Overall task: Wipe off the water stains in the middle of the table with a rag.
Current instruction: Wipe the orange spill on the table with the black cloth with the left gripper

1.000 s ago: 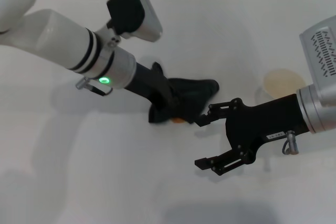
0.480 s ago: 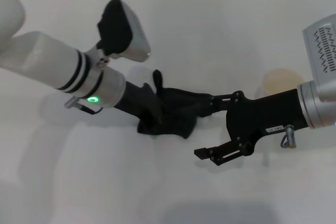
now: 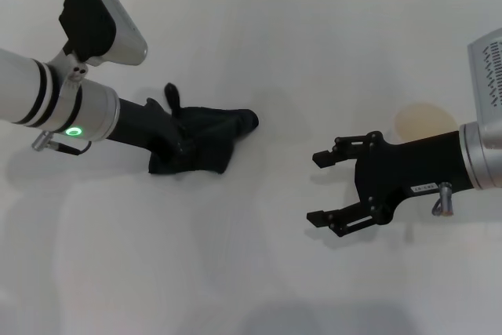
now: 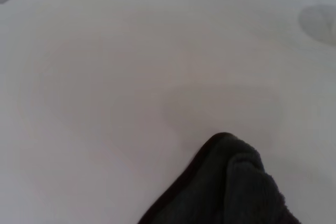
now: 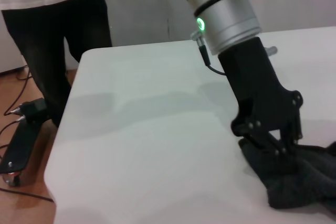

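The white worktop (image 3: 259,60) fills the head view, smooth and plain. In the right wrist view a person in dark trousers (image 5: 58,40) stands beyond its far edge, with cables and a black device (image 5: 21,140) on the wooden floor beside them.

The left arm (image 3: 55,100) reaches in from the left side, white with a green light on its cuff. The left tool (image 3: 182,149) is pressed down onto the rag (image 3: 208,143); the right wrist view shows its black fingers (image 5: 273,142) buried in the cloth, so it grips the rag. The right arm enters from the right edge, and the right tool (image 3: 328,186) hangs above bare worktop with its two black fingers spread wide, gripping nothing, well apart from the rag.

The rag lies left of the middle of the worktop, a crumpled dark cloth with a small loop (image 3: 171,93) standing up at its far corner and a rounded end pointing toward the right arm. In the left wrist view only one folded edge of it (image 4: 231,182) shows.

A pale round paper cup (image 3: 423,121) stands just behind the right arm, partly hidden by it.

The orange blotch is not visible anywhere on the worktop
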`<state>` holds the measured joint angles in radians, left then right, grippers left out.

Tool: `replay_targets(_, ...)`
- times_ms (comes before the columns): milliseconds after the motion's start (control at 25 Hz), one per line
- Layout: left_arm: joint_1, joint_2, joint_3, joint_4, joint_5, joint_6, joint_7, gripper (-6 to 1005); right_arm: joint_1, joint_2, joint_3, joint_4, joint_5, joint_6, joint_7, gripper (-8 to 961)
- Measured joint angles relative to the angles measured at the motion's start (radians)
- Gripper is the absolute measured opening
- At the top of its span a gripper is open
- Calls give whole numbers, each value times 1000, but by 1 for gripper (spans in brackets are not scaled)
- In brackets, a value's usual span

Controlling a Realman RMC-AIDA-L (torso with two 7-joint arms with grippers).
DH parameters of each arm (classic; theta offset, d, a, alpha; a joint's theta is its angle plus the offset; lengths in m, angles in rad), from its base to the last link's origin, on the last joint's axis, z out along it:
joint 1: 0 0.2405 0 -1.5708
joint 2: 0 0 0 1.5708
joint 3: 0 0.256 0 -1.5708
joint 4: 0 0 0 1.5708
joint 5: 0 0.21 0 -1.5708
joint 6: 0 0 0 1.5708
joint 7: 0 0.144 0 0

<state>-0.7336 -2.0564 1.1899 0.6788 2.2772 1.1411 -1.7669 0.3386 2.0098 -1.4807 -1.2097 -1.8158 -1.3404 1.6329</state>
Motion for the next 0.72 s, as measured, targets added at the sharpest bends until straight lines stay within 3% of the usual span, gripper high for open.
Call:
replay_targets(200,-18,-23,64,1,-15,28,12,72,-2,0,8,-5,-39,3,10,868)
replay_targets(520,-25,-27,275,32,-170,52,14,73,-4,-2,23,1,-69,-2,18,868)
replay_targets(720,-22,-25,296,14,-169,-18,10,72,-5,-2,20,1,-72,-7,20,868)
